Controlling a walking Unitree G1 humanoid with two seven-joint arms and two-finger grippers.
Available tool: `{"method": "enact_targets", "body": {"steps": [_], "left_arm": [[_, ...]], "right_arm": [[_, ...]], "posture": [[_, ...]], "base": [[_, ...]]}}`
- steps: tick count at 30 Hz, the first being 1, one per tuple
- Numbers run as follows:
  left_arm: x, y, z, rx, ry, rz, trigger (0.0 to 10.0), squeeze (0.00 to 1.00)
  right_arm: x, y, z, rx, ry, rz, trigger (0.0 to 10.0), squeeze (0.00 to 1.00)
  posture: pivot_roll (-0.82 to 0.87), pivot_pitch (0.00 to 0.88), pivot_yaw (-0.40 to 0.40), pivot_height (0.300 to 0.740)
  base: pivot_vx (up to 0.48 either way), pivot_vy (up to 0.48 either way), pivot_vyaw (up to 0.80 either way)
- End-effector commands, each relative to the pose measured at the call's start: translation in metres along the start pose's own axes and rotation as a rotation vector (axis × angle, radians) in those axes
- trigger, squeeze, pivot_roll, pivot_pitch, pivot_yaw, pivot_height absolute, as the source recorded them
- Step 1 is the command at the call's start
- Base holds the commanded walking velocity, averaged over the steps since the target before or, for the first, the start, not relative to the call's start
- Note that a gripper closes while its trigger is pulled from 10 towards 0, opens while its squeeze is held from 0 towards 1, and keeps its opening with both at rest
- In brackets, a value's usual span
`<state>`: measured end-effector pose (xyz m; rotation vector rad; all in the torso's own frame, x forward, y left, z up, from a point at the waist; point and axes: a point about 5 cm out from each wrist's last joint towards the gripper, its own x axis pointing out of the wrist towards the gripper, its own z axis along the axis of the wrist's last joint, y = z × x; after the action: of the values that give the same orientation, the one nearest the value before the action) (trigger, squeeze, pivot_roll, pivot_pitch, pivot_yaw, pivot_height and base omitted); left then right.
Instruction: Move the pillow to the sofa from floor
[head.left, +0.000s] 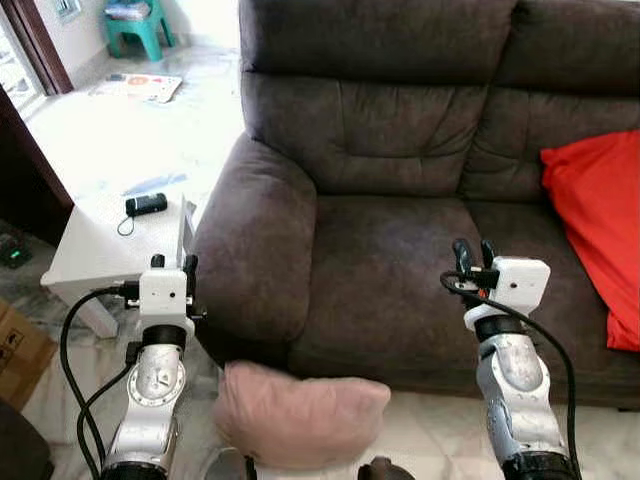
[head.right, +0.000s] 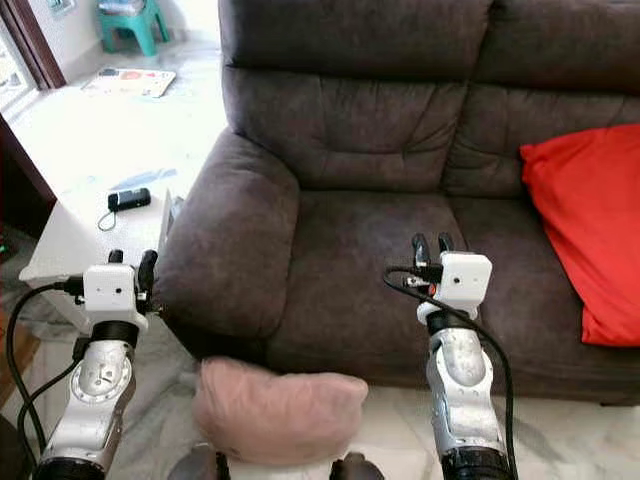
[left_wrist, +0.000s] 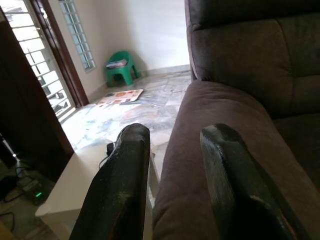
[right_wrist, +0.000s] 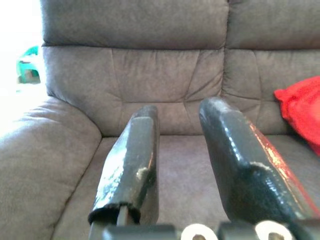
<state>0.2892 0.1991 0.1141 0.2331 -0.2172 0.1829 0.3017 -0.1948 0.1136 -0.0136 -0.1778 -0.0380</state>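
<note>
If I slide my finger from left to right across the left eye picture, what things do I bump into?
White side table → left gripper → pink pillow on the floor → right gripper → red cushion on the sofa.

Both arms raised, jaws parted.

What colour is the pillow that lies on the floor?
Pale pink; the pillow shows best in the left eye view.

Bright daylight from window (left_wrist: 75, 30), blown-out floor (head.left: 140, 140), soft wrist-view fingers (right_wrist: 132, 165)
</note>
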Motion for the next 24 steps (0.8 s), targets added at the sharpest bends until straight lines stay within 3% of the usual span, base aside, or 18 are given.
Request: {"method": "enact_targets", "body": {"steps": [1, 24], "left_arm": [[0.0004, 0.0006, 0.0032, -0.014, -0.009, 0.005, 10.0, 0.00], [0.0011, -0.0009, 0.0032, -0.018, -0.003, 0.004, 10.0, 0.00]], "right_arm": [[0.0001, -0.0019, 0.0043, -0.005, -0.015, -0.001, 10.0, 0.00], [-0.0012, 0.0004, 0.0022, -0.006, 0.001, 0.019, 10.0, 0.00]], "posture": [[-0.04, 0.098, -0.039, 0.662], [-0.04, 0.106, -0.037, 0.662]], "base": [[0.000, 0.000, 0.00], [0.000, 0.000, 0.00]]}}
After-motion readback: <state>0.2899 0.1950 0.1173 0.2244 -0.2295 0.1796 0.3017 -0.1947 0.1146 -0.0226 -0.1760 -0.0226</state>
